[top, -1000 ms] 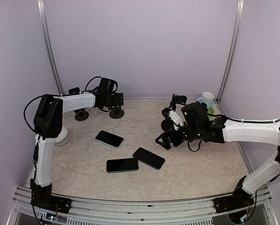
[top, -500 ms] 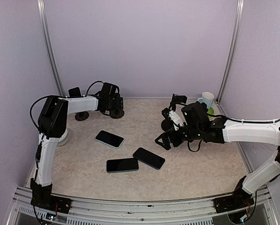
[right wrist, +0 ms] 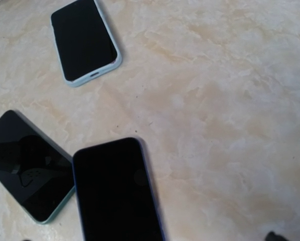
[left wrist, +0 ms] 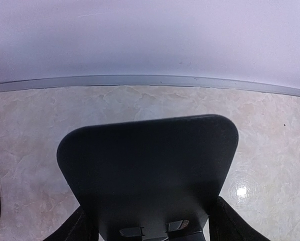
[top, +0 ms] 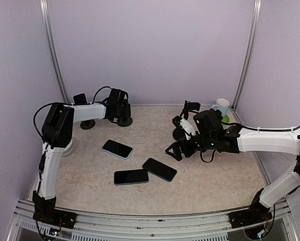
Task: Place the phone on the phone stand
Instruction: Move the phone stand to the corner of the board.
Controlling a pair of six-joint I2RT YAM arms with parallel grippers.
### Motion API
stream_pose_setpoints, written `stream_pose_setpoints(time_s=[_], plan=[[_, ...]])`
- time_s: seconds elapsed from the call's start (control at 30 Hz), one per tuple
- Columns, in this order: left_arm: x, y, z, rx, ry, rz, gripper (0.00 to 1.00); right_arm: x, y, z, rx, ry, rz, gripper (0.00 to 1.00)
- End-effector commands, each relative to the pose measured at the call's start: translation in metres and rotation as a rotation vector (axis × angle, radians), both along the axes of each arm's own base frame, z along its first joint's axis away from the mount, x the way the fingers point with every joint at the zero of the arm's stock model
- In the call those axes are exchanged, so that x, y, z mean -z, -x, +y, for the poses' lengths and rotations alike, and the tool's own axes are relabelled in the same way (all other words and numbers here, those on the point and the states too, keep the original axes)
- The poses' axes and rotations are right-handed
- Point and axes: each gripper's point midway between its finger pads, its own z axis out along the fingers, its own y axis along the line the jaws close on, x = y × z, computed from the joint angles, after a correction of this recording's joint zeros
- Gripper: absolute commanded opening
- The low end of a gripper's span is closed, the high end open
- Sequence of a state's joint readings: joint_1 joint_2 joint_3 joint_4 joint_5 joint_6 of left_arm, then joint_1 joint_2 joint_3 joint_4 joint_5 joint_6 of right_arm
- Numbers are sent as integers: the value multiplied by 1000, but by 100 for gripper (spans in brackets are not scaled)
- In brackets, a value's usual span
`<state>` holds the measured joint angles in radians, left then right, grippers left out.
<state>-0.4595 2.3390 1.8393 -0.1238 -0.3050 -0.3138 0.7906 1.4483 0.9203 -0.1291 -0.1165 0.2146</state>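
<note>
As all phones (top: pixel 117 148) lay flat, well apart from the phone stand (left wrist: pixel 147 165), none was placed; the right gripper (top: pixel 176 138) gaped, while the left gripper (top: pixel 122 115) at the stand could not be read.

The marbled table (top: pixel 210 186) carries three flat phones; left phone (top: pixel 117 148) lies apart; middle phone (top: pixel 131 176) touches right phone (top: pixel 159 169). A black stand (top: pixel 87 123) rests at the back left.

A lab test booth: plain lilac walls (top: pixel 150 50), aluminium corner posts (top: pixel 53 55), marble-look tabletop (top: pixel 205 186).
</note>
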Motion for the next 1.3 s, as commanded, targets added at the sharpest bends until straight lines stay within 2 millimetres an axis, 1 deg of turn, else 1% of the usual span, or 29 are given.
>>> stream_pose_setpoints(time_s=[0.0, 0.17, 0.33, 0.57, 0.7, 0.9, 1.03, 1.17, 1.27], plan=[[-11, -10, 10, -48, -22, -48, 50, -5, -5, 4, -2, -15, -4, 100], [-19, -11, 31, -126, -66, -69, 51, -5, -4, 4, -1, -16, -3, 100], [-22, -17, 51, -175, -44, -75, 51, -2, -3, 5, -4, -18, 6, 100], [-24, -27, 55, -161, -4, -87, 56, 0, -2, 4, -2, -21, 11, 100], [-24, -28, 56, -158, 7, -83, 64, 1, -1, 2, 3, -20, 12, 100], [-23, -26, 54, -137, 11, -73, 82, 4, -1, 2, 2, -19, 15, 100], [-29, -22, 55, -136, 22, -78, 97, 3, -1, 4, -9, -21, 11, 100], [-40, -17, 58, -143, 28, -80, 99, -3, 2, 10, -50, -31, -2, 100], [-57, -10, 59, -142, 51, -91, 99, -10, 5, 18, -103, -33, -26, 100]])
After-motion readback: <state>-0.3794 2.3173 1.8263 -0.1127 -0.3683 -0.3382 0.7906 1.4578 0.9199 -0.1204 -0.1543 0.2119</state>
